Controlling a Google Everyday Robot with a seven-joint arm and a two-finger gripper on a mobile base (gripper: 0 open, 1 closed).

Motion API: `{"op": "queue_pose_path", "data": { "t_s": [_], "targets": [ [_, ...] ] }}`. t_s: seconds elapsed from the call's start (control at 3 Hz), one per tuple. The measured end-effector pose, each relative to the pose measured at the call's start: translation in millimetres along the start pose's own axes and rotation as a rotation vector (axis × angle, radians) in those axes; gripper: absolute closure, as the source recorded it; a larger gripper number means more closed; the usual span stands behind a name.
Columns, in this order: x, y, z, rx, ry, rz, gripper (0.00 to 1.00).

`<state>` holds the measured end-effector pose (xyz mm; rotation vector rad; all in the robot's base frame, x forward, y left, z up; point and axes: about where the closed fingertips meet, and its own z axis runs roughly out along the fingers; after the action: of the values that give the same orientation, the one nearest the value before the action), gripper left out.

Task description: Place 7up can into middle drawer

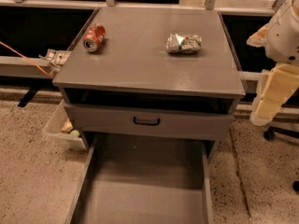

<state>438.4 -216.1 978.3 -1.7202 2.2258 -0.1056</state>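
The 7up can, a crushed silver can with green and white markings, lies on its side on the right part of the grey cabinet top. The middle drawer is pulled out at the bottom of the view, a wide shallow grey tray with nothing showing on its floor. My gripper hangs at the right edge of the view, beside the cabinet's right front corner. It is to the right of the can and lower in the view, not touching it, and holds nothing that I can see.
A red soda can lies on the cabinet top's left. A grey drawer front with a black handle sits above the open tray. A white bin stands on the floor at the left. A chair wheel is at the right.
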Motion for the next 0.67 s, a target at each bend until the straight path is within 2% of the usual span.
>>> {"op": "queue_pose_path", "data": {
  "t_s": [0.33,0.67],
  "targets": [
    [0.0,0.0,0.0,0.000,0.000,0.000,0.00],
    [-6.8,-15.8,-1.1,0.009,-0.021,-0.031,0.00]
  ]
}}
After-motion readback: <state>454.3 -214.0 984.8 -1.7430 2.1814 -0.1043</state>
